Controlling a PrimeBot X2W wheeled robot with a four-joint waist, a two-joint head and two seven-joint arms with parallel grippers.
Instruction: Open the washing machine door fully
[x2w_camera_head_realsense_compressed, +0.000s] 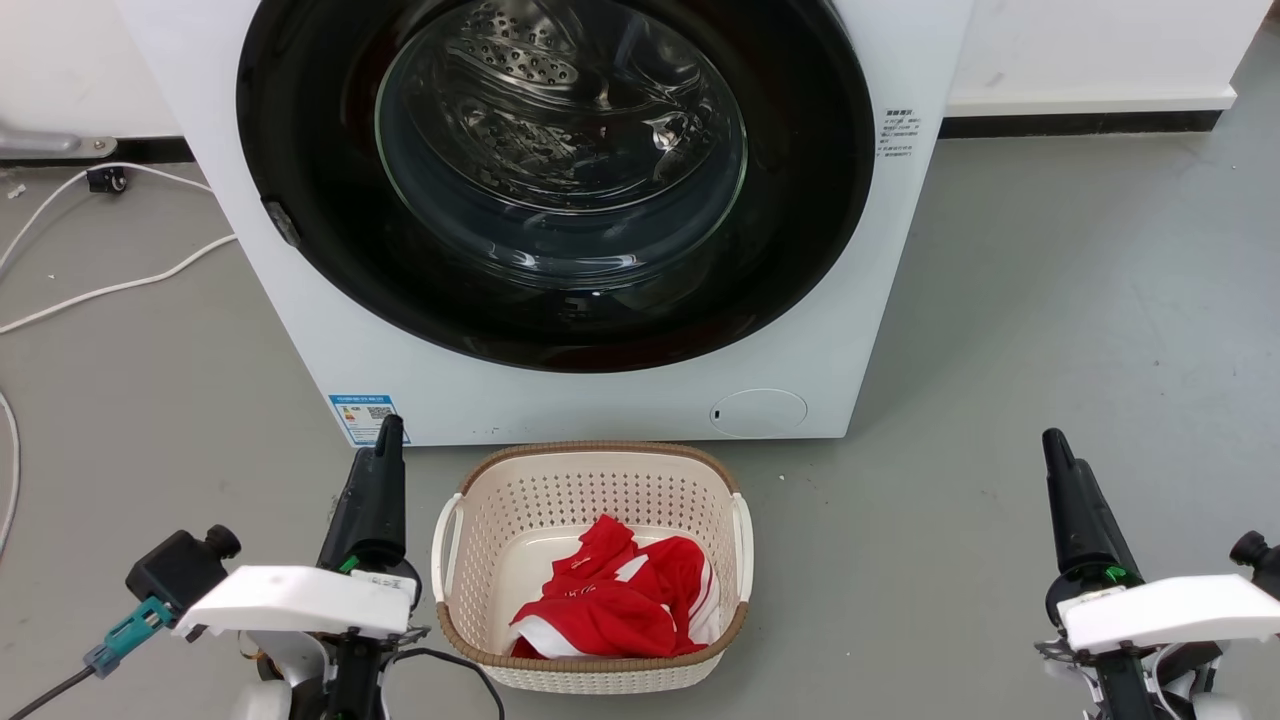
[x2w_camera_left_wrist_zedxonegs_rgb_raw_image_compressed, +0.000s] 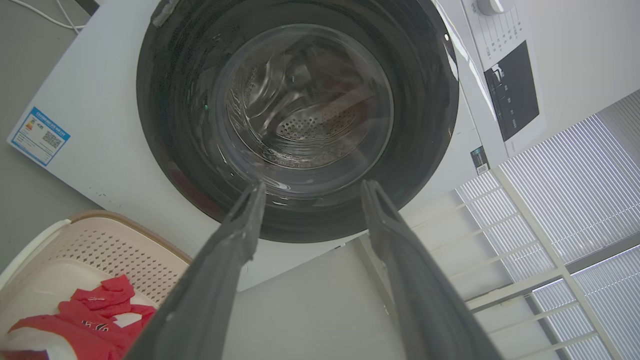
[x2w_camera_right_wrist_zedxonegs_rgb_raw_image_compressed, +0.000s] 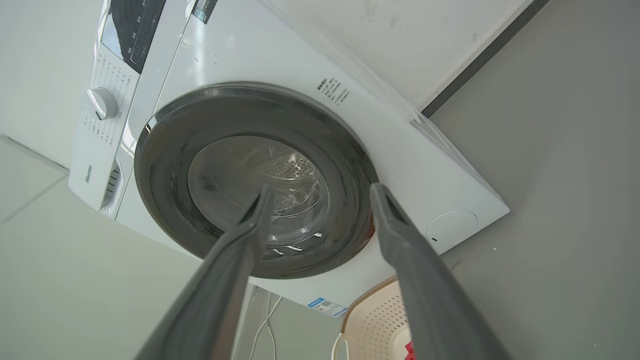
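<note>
Squarely before the robot, the washing machine stands on a grey floor against a white wall edged with a dark baseboard. The washing machine door sits closed and flush with the white front. Its glossy black ring frames a clear glass bowl, and the perforated steel drum shows through the glass. A blue energy sticker marks the lower left corner of the front, and a round filter cap sits low to the right. Just in front of the machine, a cream laundry basket with a brown rim rests on the floor and holds a crumpled red-and-white garment. The left pincer hangs low to the left of the basket, its tip near the sticker. The right pincer hangs well to the right over bare floor. The wrist views show the fingers of each spread apart, gripping nothing and clear of the door. White cables trail across the floor at the far left. From the left wrist, slatted window blinds appear beside the machine's black display panel. From the right wrist, a round control knob is visible.
</note>
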